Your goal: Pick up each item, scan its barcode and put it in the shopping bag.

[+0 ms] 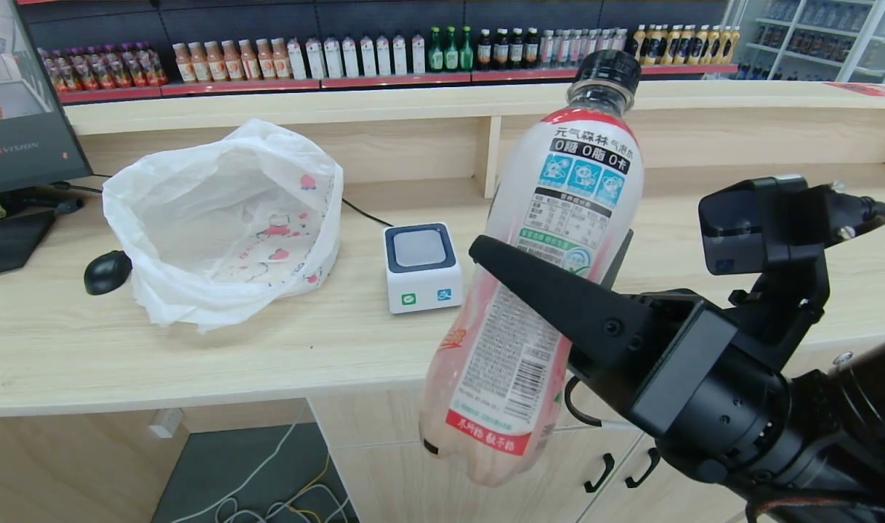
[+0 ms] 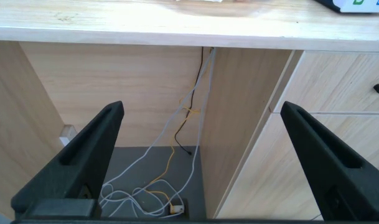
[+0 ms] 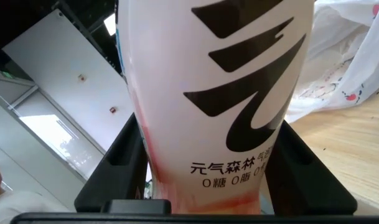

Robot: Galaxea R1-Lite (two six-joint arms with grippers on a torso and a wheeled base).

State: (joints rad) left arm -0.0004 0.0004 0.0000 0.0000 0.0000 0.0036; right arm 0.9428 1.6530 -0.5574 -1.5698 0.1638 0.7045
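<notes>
Bottle [image 1: 537, 290] sits between right gripper [image 1: 551, 250] fingers [image 1: 559, 298], cap above them, base below. Scanner [image 1: 422, 266] on counter [image 1: 268, 349] just left of fingers; bag [image 1: 166, 298] left of scanner, mouse [image 1: 107, 272] left of bag. Shelves [image 1: 392, 78] behind counter.

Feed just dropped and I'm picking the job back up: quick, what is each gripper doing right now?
Left gripper: open, holding nothing.
Right gripper: shut on the drink bottle.
</notes>
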